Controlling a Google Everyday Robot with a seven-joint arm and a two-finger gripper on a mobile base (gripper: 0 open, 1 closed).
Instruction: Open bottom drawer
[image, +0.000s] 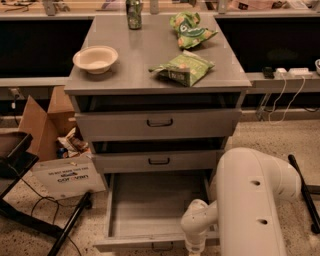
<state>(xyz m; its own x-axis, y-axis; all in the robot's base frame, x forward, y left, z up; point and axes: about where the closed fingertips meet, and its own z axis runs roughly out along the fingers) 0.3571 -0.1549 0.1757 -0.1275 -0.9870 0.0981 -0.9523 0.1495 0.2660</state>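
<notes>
The bottom drawer of the grey metal cabinet stands pulled far out toward me. Its plain grey tray is bare inside. Its small dark handle shows at the lower frame edge. My white arm comes in from the lower right. Its wrist hangs over the drawer's front right corner and runs down past the bottom edge of the view. The gripper is beyond that edge, below the wrist, and is out of view.
The middle drawer and top drawer stand slightly ajar. On top are a bowl, a can and two green chip bags. A cardboard box, a white bag and black stand legs lie left.
</notes>
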